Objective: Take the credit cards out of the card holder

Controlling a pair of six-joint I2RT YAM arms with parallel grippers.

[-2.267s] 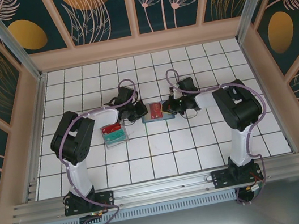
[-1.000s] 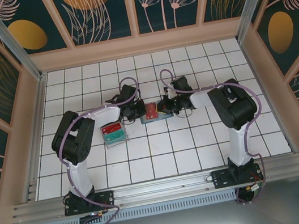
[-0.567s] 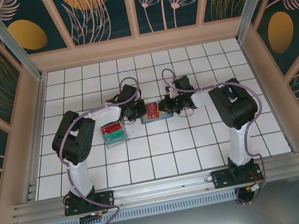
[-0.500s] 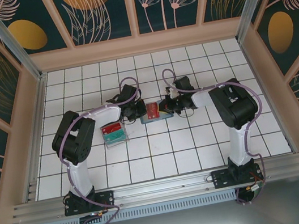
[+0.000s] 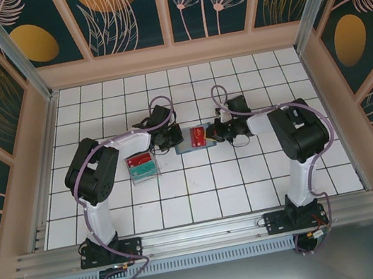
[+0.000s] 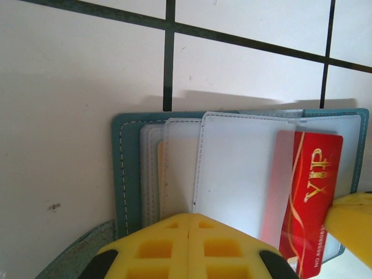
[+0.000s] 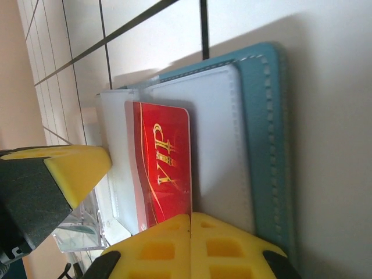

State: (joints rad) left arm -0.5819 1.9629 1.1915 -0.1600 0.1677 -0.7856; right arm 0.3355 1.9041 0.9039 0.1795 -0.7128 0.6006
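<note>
The teal card holder [image 5: 188,148] lies open and flat on the tiles between the two grippers. In the left wrist view its clear pockets [image 6: 238,168] face up, and a strip of the yellow-orange card [image 6: 158,180] shows through one of them. The red card [image 6: 311,192] marked VIP sticks out of a pocket toward the right, its left part still under clear plastic. My left gripper [image 6: 189,216] is shut, its tips pressed on the holder [image 6: 129,168]. My right gripper [image 7: 190,216] is shut, its tips resting on the near end of the red card [image 7: 165,168].
A clear plastic tray [image 5: 142,165] with red and green contents sits just left of the holder, beside the left arm. Its edge shows in the right wrist view [image 7: 81,232]. Raised tan walls [image 5: 172,56] frame the white tiled floor.
My right gripper has drawn back to the right, and the red card has slid right with it, from the holder's middle toward its right end. The left gripper stayed put.
</note>
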